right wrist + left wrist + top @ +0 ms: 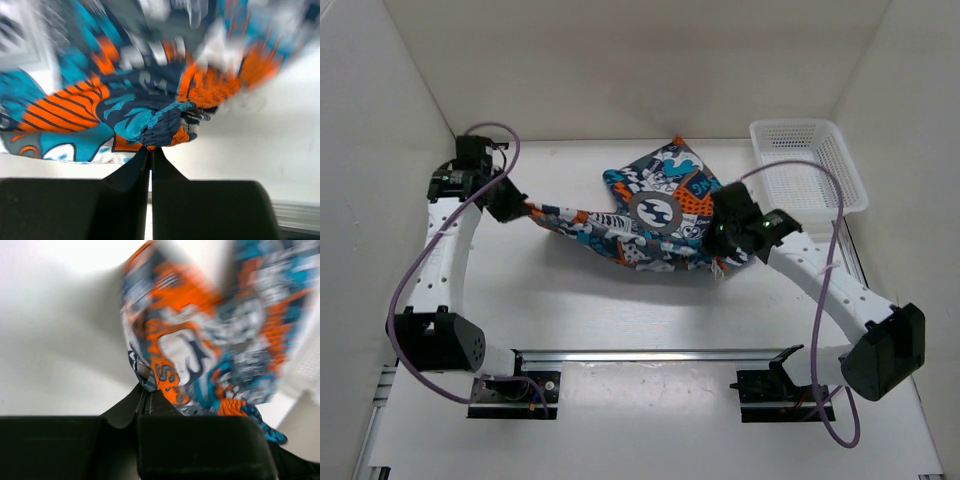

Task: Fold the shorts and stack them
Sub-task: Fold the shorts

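Observation:
The shorts (pixel 645 215), printed in orange, teal, navy and white, hang stretched between my two grippers above the table's middle. My left gripper (pixel 510 208) is shut on the left edge of the shorts; in the left wrist view the jaws (pixel 146 389) pinch the fabric (pixel 200 340), which hangs blurred in front. My right gripper (pixel 723 240) is shut on the right edge; in the right wrist view its jaws (pixel 151 148) pinch the gathered navy waistband (pixel 160 127). A corner of the fabric points up toward the back wall.
A white plastic mesh basket (pixel 807 165) stands at the back right, just beyond my right gripper. White walls close in the table on the left, back and right. A metal rail (pixel 650 355) runs along the near edge between the arm bases.

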You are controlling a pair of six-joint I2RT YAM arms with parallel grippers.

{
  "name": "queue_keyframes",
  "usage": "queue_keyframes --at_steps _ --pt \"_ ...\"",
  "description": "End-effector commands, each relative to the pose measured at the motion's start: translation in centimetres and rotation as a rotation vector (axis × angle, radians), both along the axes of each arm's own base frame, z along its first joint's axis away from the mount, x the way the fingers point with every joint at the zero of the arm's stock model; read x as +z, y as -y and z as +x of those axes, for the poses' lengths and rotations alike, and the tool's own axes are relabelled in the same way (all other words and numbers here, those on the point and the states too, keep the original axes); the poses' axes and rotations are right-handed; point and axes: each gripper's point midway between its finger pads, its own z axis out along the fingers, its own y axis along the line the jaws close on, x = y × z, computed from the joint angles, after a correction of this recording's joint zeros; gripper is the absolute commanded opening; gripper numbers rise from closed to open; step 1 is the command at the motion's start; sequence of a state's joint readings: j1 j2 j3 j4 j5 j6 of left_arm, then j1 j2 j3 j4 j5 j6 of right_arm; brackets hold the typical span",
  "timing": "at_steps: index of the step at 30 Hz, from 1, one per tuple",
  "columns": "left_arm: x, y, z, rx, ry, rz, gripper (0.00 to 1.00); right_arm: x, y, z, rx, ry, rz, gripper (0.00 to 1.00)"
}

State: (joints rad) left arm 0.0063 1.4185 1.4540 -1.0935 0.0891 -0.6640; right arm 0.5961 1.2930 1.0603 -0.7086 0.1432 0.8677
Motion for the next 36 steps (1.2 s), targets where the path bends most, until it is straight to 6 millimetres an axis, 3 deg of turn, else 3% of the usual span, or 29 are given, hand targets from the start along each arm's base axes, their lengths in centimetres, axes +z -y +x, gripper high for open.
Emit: queue_keyframes --at_steps 1,2,3,5,6,10,17,19,22,28,32,33,35,36 --pt "9.3 -1.4 0.0 0.047 0.238 0.029 0.10 10.7 0.1 3.7 0.092 0.298 -0.028 0.00" --pt "13.2 -1.7 0.2 0.065 0.333 0.025 0.10 12.0 0.4 3.8 0.112 0.312 -0.053 0.00" --pt "14.9 -1.6 -0.1 0.059 0.369 0.019 0.10 16.5 0.3 4.3 0.150 0.418 -0.043 0.00" --pt "18.3 -1.7 -0.7 0.071 0.449 0.008 0.10 19.6 0.3 4.3 0.190 0.482 -0.045 0.00" --pt "21.7 -1.4 -1.7 0.068 0.541 -0.005 0.10 22.7 0.4 3.8 0.213 0.553 -0.015 0.00" --pt "27.7 -1.2 -5.1 0.077 0.718 -0.021 0.10 29.7 1.4 0.2 0.328 0.758 0.049 0.00" --pt "36.1 -1.2 -12.7 0.090 1.038 0.004 0.10 35.5 4.4 -6.7 0.423 0.952 0.105 0.00" --pt "38.5 -1.3 -15.5 0.095 1.132 0.021 0.10 36.3 5.3 -8.3 0.426 0.976 0.119 0.00" --pt "40.6 -1.6 -18.4 0.108 1.219 0.051 0.10 37.0 6.5 -9.8 0.411 1.007 0.124 0.00" --pt "41.5 -1.3 -18.9 0.096 1.256 0.047 0.10 37.0 9.1 -10.0 0.292 1.010 0.076 0.00" --pt "39.2 -1.7 -13.8 0.087 1.146 0.064 0.10 34.3 10.0 -6.7 0.193 0.914 -0.054 0.00" --pt "38.0 -1.9 -11.4 0.087 1.087 0.063 0.10 32.3 9.7 -5.2 0.193 0.856 -0.109 0.00" --pt "35.7 -2.2 -7.4 0.082 1.001 0.070 0.10 30.7 9.4 -3.1 0.172 0.815 -0.177 0.00" --pt "33.9 -2.4 -4.4 0.076 0.939 0.076 0.10 28.3 8.7 -1.3 0.185 0.751 -0.234 0.00"
